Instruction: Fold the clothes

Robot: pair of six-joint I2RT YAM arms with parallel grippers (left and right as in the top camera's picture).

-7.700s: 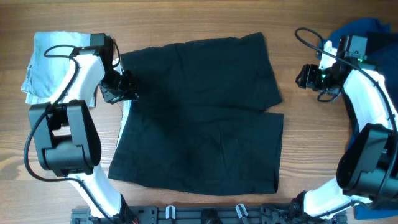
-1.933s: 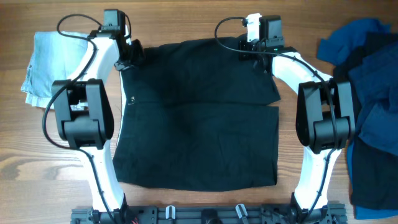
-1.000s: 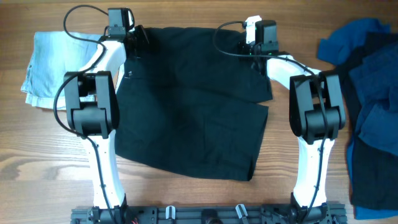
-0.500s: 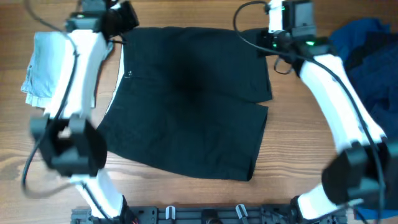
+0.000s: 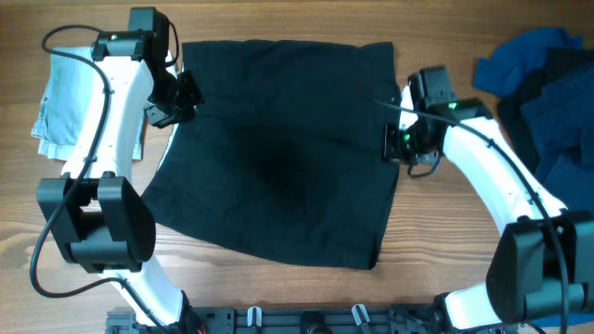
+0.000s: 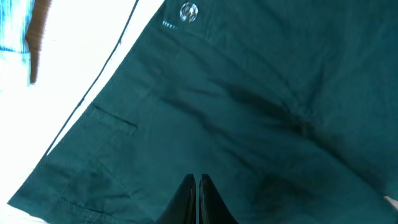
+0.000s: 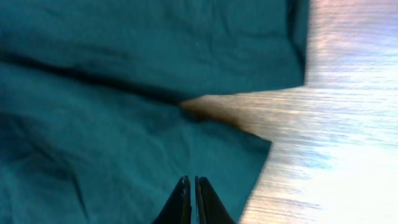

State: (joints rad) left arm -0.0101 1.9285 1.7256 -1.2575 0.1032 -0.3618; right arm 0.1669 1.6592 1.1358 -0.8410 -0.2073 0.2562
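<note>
The black shorts (image 5: pixel 278 158) lie spread flat in the middle of the table, with a fold line across them and the legs toward the right. My left gripper (image 5: pixel 188 93) hangs at their left edge near the waist, shut, its tips (image 6: pixel 196 182) over the dark cloth (image 6: pixel 249 93) with nothing between them. My right gripper (image 5: pixel 391 144) is at the shorts' right edge, also shut (image 7: pixel 191 182) over the cloth (image 7: pixel 93 93), beside a notch where bare wood shows. A metal button (image 6: pixel 188 11) shows in the left wrist view.
A pale blue denim piece (image 5: pixel 70 88) lies folded at the far left, behind the left arm. Royal-blue and navy garments (image 5: pixel 548 111) are heaped at the right edge. Bare wooden table (image 7: pixel 348 124) lies right of the shorts.
Both arms have come forward from the shorts' far corners to their side edges. The right jaws have closed. The shorts' far edge now lies straighter.
</note>
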